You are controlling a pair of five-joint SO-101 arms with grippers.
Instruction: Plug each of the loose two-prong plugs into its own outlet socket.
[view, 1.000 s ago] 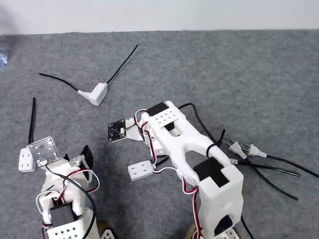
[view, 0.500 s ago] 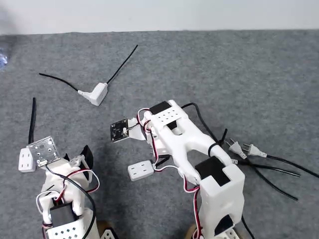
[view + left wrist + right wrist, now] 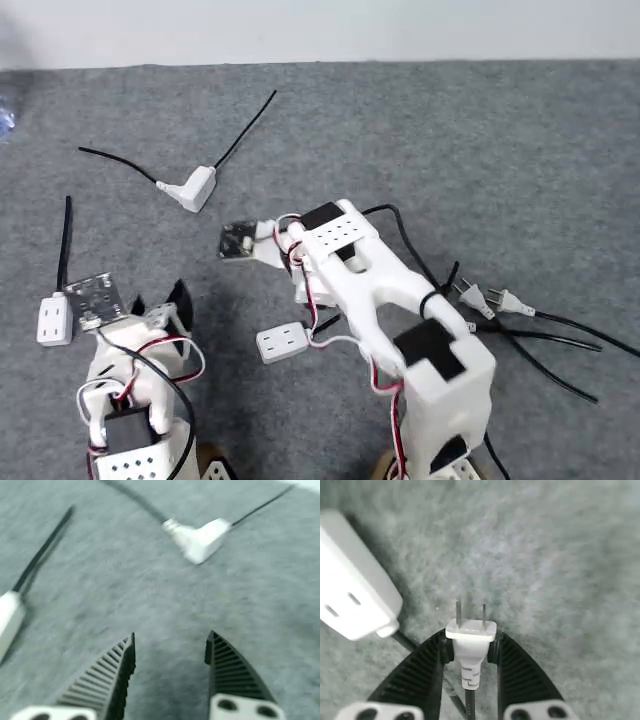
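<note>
Between the right gripper's (image 3: 471, 641) fingers (image 3: 422, 672) sits a gripped two-prong plug (image 3: 470, 630), near an outlet socket (image 3: 351, 594); the left gripper's (image 3: 170, 652) fingers (image 3: 114, 672) stand open.

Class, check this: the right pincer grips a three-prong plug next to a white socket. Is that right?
Not quite: the plug has two prongs, as the right wrist view shows. The right pincer does grip it next to the white socket.

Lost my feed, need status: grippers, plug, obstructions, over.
Left gripper jaws open over grey carpet. Right gripper shut on white two-prong plug, prongs forward. White socket block beside it, apart, unplugged.
</note>
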